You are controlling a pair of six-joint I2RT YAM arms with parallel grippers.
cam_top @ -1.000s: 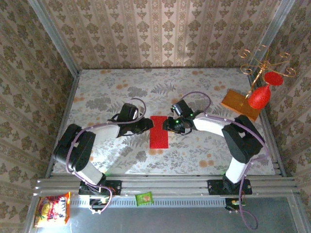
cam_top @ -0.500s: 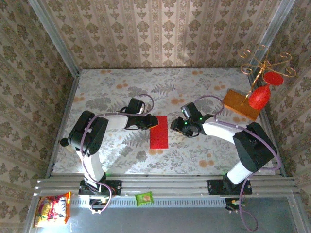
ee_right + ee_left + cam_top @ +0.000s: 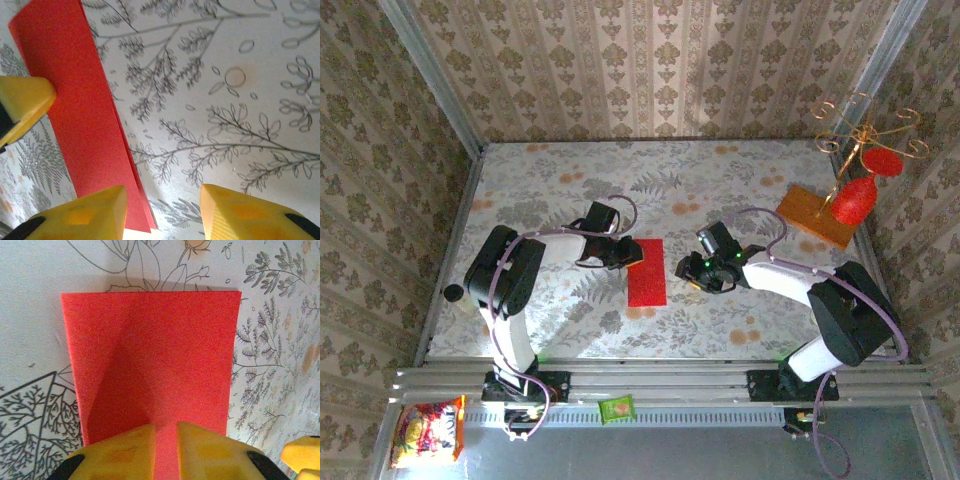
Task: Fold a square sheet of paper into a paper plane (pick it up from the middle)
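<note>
The square sheet of paper (image 3: 646, 271) lies flat on the floral table as a red folded rectangle, with a faint diagonal crease in the left wrist view (image 3: 150, 355). My left gripper (image 3: 626, 254) rests over the paper's left edge. Its yellow fingers (image 3: 120, 452) stand a narrow slit apart above the red surface, pinching nothing. My right gripper (image 3: 697, 268) hangs to the right of the paper, partly open. In the right wrist view the right gripper (image 3: 165, 212) frames bare table, its left finger (image 3: 92, 215) over the layered edge of the paper (image 3: 75, 115).
An orange-brown wooden board (image 3: 817, 216) lies at the back right, beside a red goblet ornament (image 3: 853, 200) on a gold wire stand (image 3: 868, 135). Wallpapered walls close in the table on three sides. Snack packets (image 3: 427, 432) lie beyond the front rail.
My right gripper has drawn back rightwards, off the paper's right edge. My left arm has swung its elbow inwards, its gripper staying at the paper's left edge with narrower jaws. The paper has not moved.
</note>
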